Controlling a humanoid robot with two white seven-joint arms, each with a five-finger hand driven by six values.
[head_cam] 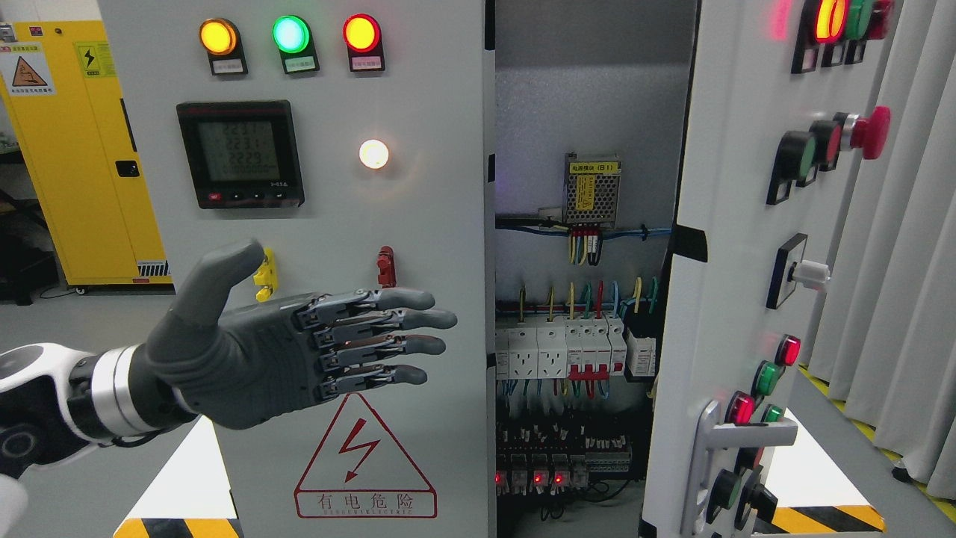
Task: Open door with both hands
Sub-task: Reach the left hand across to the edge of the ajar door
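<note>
The right door (pixel 736 246) stands swung open at the picture's right, baring the cabinet's wiring and breakers (pixel 575 351). The left door (pixel 328 224) sits shut. Before it hovers the left hand (pixel 299 347), fingers outstretched, holding nothing.

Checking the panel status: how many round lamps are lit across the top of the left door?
3: an amber lamp at left, a green lamp in the middle, a red lamp at right. None look hidden.

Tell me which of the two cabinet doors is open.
The right door is open, swung outward so the wiring and breakers inside show. The left door, behind the left hand, is closed.
</note>
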